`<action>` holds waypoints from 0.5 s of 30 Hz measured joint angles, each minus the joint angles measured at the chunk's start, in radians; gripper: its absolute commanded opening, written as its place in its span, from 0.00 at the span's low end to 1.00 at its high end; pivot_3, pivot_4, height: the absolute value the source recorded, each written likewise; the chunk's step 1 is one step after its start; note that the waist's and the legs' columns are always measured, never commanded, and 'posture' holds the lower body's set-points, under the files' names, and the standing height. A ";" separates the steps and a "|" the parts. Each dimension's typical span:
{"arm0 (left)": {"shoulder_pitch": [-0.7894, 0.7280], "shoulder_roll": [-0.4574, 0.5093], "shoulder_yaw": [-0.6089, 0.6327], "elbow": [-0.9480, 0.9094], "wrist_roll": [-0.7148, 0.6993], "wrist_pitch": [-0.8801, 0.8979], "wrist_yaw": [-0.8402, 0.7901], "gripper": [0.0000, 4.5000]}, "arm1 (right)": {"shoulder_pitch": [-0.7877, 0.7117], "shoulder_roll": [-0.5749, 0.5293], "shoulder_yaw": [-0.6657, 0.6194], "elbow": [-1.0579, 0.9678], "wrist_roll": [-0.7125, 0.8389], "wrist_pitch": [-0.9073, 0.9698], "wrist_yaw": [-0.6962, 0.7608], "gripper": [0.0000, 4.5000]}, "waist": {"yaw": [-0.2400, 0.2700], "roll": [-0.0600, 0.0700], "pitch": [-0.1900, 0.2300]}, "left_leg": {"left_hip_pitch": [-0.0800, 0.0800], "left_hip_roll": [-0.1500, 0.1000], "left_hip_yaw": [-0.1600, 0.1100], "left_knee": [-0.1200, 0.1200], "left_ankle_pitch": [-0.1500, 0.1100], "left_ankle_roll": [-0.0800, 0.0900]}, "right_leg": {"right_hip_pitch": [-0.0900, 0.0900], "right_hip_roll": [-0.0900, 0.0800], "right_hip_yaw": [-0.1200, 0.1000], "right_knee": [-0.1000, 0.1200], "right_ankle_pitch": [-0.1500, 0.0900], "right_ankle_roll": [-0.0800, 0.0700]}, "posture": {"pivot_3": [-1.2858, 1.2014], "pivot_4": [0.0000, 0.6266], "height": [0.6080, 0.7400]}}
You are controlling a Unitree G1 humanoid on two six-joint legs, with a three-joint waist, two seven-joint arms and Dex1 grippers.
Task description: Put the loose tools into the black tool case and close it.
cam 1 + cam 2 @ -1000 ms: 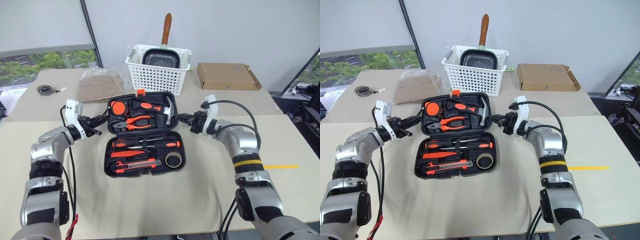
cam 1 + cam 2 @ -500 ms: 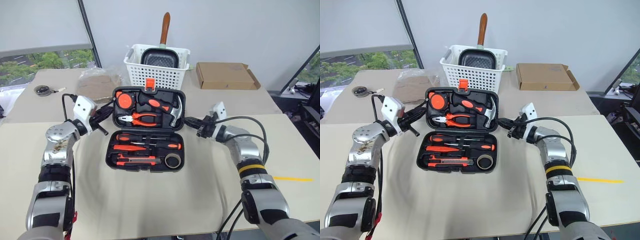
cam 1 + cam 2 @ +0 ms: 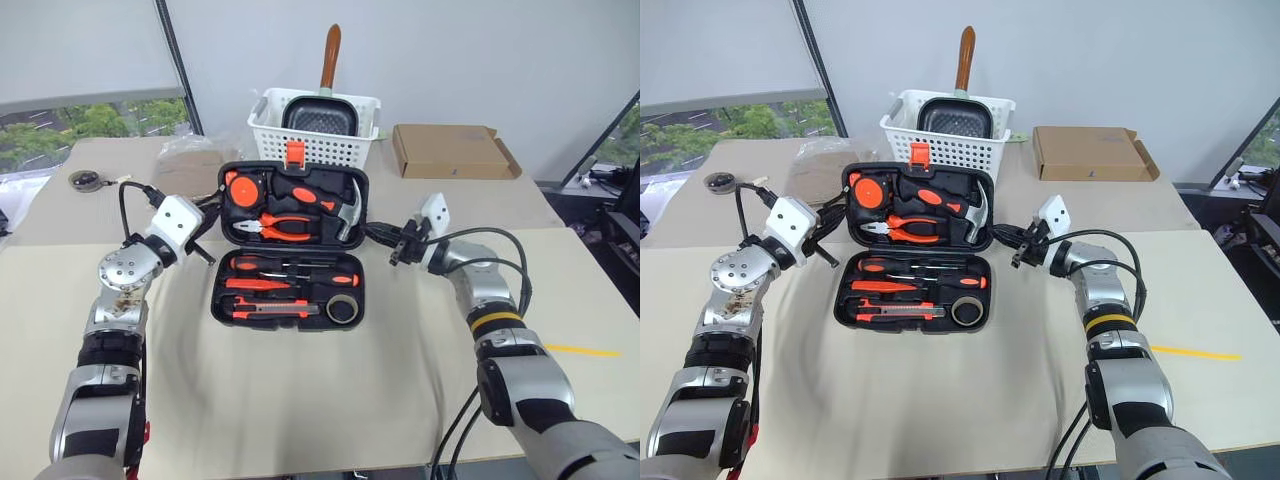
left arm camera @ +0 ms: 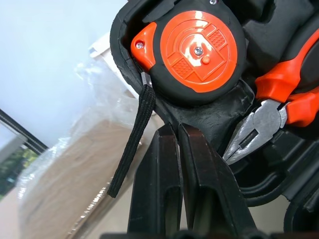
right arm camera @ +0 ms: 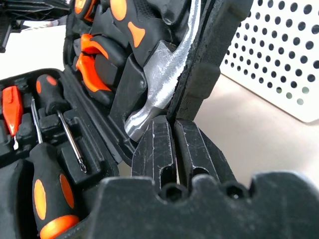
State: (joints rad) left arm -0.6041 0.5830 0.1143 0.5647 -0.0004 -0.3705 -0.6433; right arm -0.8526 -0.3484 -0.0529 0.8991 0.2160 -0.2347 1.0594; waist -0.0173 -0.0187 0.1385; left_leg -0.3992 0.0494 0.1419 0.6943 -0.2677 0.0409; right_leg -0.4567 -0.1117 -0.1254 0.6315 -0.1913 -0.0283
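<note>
Because the screwdrivers (image 3: 290,281), utility knife (image 3: 268,311) and tape roll (image 3: 342,310) already sit in their slots, the black tool case (image 3: 288,245), mid-table, is being folded: the left gripper (image 3: 205,233) at nine o'clock and the right gripper (image 3: 385,238) at three, both pinched closed on its lid's side edges, hold the lid near upright.

Both tools (image 3: 205,238) (image 3: 385,240) closed, pointing inward

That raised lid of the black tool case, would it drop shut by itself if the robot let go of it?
Probably it would swing one way or the other: the lid stands near upright, pinched by both shut grippers, left and right. It likely feels top-heavy, since the hammer, pliers and tape measure sit in it. Being rigid plastic, it should pivot without flexing.
</note>
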 measured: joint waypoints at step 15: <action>0.230 -0.020 -0.001 -0.116 0.101 -0.240 0.220 0.01 | 0.166 0.009 0.016 -0.056 -0.087 -0.423 -0.069 0.00 | 0.001 0.000 0.000 | 0.004 0.001 0.001 0.000 0.000 0.000 | 0.001 -0.001 0.002 0.000 0.000 0.000 | 0.52 0.24 0.70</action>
State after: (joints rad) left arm -0.3745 0.5627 0.1133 0.4490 0.1001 -0.6107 -0.4236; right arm -0.6867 -0.3394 -0.0373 0.8434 0.1292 -0.6575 0.9907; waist -0.0158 -0.0186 0.1385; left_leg -0.3948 0.0499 0.1430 0.6944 -0.2677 0.0407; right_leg -0.4560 -0.1130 -0.1235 0.6315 -0.1913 -0.0281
